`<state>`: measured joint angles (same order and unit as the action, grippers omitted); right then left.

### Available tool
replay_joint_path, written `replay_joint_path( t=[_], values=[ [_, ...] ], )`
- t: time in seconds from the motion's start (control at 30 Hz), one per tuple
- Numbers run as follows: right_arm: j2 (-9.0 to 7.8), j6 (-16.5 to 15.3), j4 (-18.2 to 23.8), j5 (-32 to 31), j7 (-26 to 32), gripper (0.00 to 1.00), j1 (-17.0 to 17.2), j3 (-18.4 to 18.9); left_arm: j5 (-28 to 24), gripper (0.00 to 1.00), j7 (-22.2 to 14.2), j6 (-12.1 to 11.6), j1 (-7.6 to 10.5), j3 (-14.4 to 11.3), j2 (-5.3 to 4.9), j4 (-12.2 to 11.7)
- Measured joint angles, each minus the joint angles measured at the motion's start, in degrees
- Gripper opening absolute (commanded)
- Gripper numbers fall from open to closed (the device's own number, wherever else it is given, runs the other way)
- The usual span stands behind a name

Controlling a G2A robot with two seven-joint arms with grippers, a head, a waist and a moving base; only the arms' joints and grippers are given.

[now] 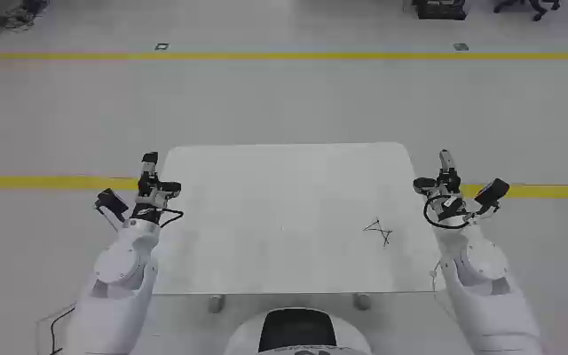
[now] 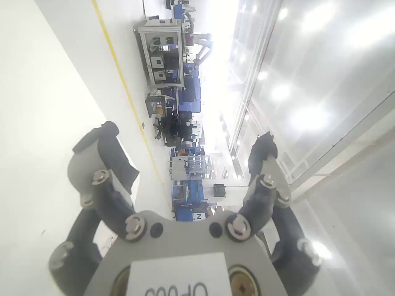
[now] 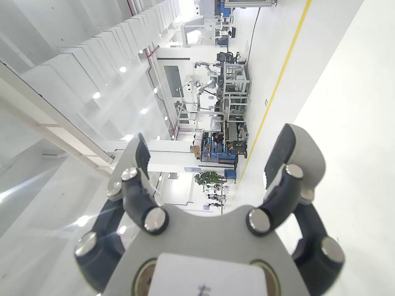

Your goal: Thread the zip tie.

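The zip tie [image 1: 379, 232], perhaps two crossed pieces, lies on the right front part of the worktop [image 1: 284, 204]. The right gripper [image 1: 445, 160] hangs nearby past the right edge and the left gripper [image 1: 149, 161] is well apart at the left edge. Both are spread and empty.

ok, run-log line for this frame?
stage: pre-grasp | left pincer: open, empty | right pincer: open, empty | zip tie: on table, untouched, nearer right pincer
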<state>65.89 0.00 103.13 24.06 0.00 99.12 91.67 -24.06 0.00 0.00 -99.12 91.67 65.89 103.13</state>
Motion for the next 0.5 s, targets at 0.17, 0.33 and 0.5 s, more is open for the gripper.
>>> replay_joint_path(
  t=[0.17,0.33,0.5],
  values=[
    [0.00,0.0,0.0,0.0,0.0,0.78,0.0,0.0,0.0,0.78,0.0,0.0,0.00,0.0,0.00,0.0],
    [0.00,0.0,0.0,0.0,0.0,1.00,0.0,0.0,0.0,1.00,0.0,0.0,0.00,0.0,0.00,0.0],
    [0.00,0.0,0.0,0.0,0.0,1.00,0.0,0.0,0.0,0.78,0.0,0.0,0.00,0.0,0.00,0.0]
  ],
)
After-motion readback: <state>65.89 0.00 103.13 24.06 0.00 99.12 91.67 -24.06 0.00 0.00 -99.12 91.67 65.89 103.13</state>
